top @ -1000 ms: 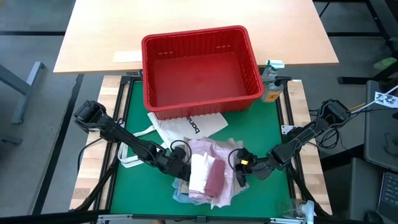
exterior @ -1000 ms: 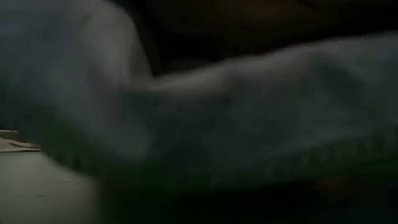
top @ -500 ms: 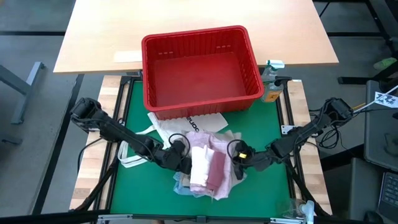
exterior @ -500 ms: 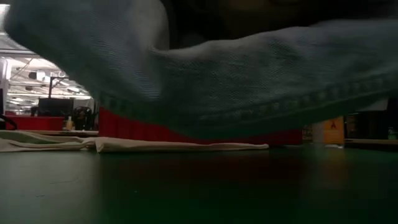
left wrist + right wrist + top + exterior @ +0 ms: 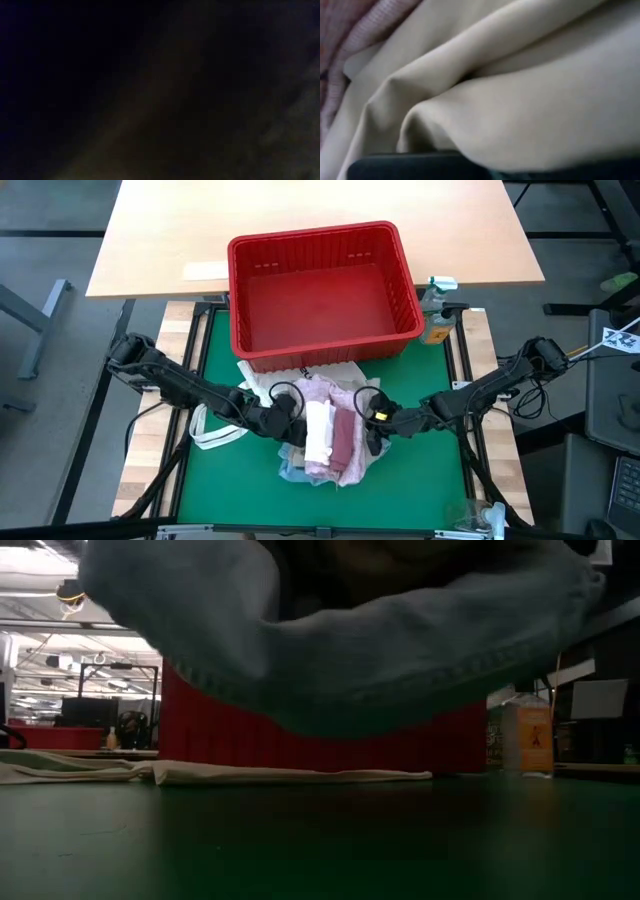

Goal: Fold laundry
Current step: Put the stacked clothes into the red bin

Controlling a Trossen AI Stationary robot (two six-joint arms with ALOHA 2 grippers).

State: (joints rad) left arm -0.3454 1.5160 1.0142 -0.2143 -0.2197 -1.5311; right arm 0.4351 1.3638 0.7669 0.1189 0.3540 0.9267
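Note:
The laundry is a bunched stack (image 5: 330, 442) of pink, white (image 5: 318, 430), maroon (image 5: 343, 444) and light blue (image 5: 296, 470) cloth, held up over the green mat between my two grippers. In the low view its light blue underside (image 5: 340, 660) hangs clear of the mat. My left gripper (image 5: 291, 424) is at the stack's left side. My right gripper (image 5: 369, 421) is at its right side. Cloth hides the fingertips of both. The left wrist view is dark. My left gripper is shut on the stack's left side (image 5: 300, 432), coming in slanting down from the table's left. Cloth hides its fingers, so the layers cannot be told. The stack hangs clear of the mat. My right gripper is shut on the stack's right side (image 5: 360, 432), coming in nearly level from the table's right. Beige cloth (image 5: 520, 100) lies in folds over one dark finger (image 5: 410, 167). How many layers it has I cannot tell.
A red slotted basket (image 5: 320, 290) stands at the mat's far edge, just beyond the stack. A white tote bag (image 5: 300, 380) lies flat between basket and stack, its handles (image 5: 215, 430) to the left. A spray bottle stands right of the basket.
Both grippers have risen and moved toward the far edge and the basket, drawing closer together. The stack has come up with them, lifted clear of the mat and bunched narrower. In the low view its light blue underside has climbed, uncovering the basket and tote.

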